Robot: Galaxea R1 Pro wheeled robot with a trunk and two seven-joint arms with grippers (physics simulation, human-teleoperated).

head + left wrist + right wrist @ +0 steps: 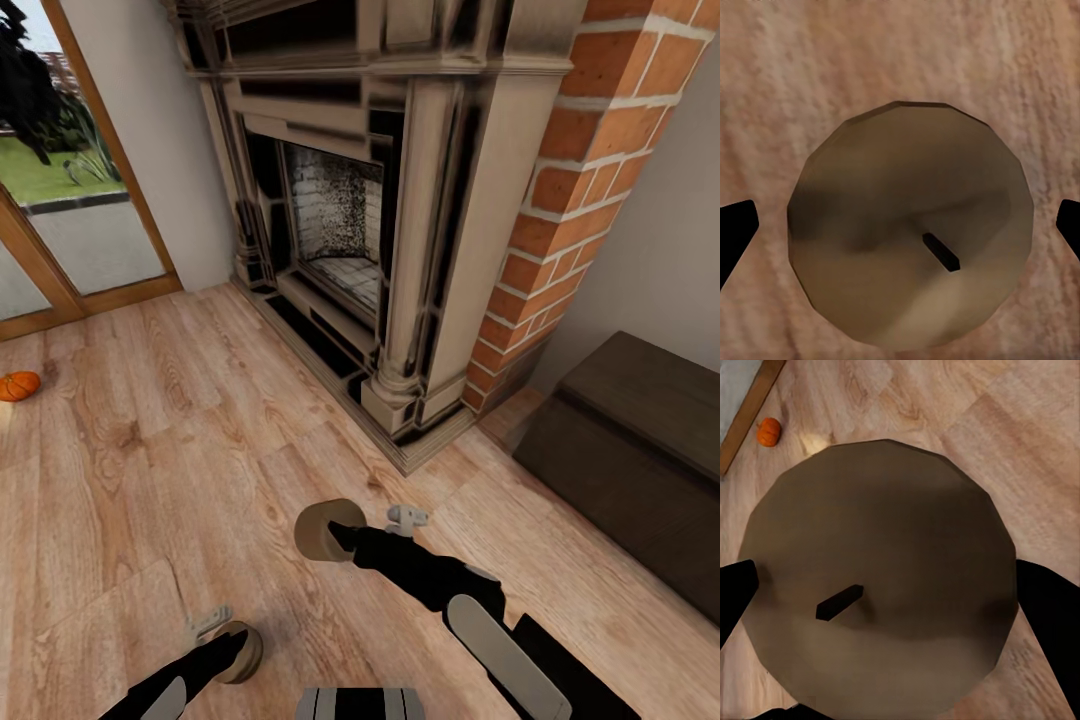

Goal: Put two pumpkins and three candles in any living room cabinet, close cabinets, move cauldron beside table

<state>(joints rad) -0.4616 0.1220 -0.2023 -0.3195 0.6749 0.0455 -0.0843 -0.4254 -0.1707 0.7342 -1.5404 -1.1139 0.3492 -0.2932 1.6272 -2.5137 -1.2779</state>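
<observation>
Wood plank floor (150,470) runs up to a pale stone fireplace (380,230) at 12 o'clock, with a red brick column (560,210) on its right side. Glass door with a wooden frame (60,180) at 10 o'clock, lawn outside.

Low dark-brown cabinet (640,450) stands against the wall at 3 o'clock, fronts shut as far as can be seen.

Right gripper (335,535) is held above the floor at centre, fingers clamped on a tan candle (322,528); the right wrist view shows the candle's top (881,585) with its dark wick, between the two black fingers (1050,615).

Left gripper (232,640) at 7 o'clock clasps a second candle (245,652); the left wrist view shows that candle (911,225) between black fingertips (735,232).

One orange pumpkin (17,385) lies on the floor at 9 o'clock, near the door frame, well apart from both arms; also in the right wrist view (768,431).
</observation>
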